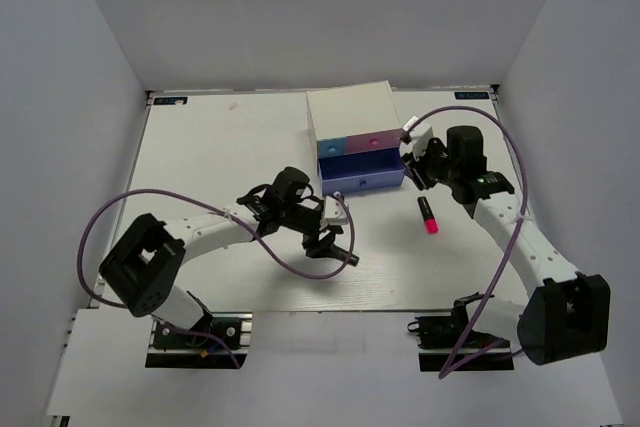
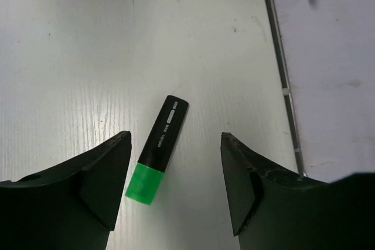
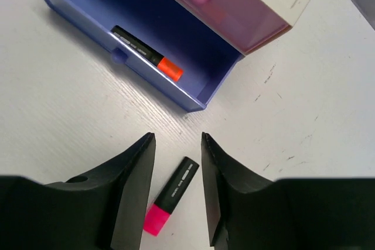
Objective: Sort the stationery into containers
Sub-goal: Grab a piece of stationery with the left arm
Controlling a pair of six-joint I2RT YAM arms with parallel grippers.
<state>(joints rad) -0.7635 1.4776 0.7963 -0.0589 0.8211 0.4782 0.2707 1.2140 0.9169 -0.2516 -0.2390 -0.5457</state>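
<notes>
Judging from how things lie, the sorting is taken to be about a third done as far as the highlighters go. The orange-capped highlighter [image 3: 146,54] is already laid in the pulled-out periwinkle drawer [image 3: 76,4] of the white box [image 1: 350,112], while two others are left on the tabletop [image 1: 220,147]. The green-capped highlighter [image 2: 157,151] is seen lying flat between the spread jaws of the left claw [image 2: 176,141] and is touched by neither. The pink-capped highlighter [image 3: 171,196] lies likewise under the right claw [image 3: 177,139], whose jaws are held apart on either side of it, with nothing pinched. The pink drawer [image 3: 234,13] and the light blue drawer [image 1: 331,148] are shut, and what they hold cannot be told. No other stationery can be made out. White print is carried along each black barrel, but it is too small to be read with any certainty, and no other label is legible.
</notes>
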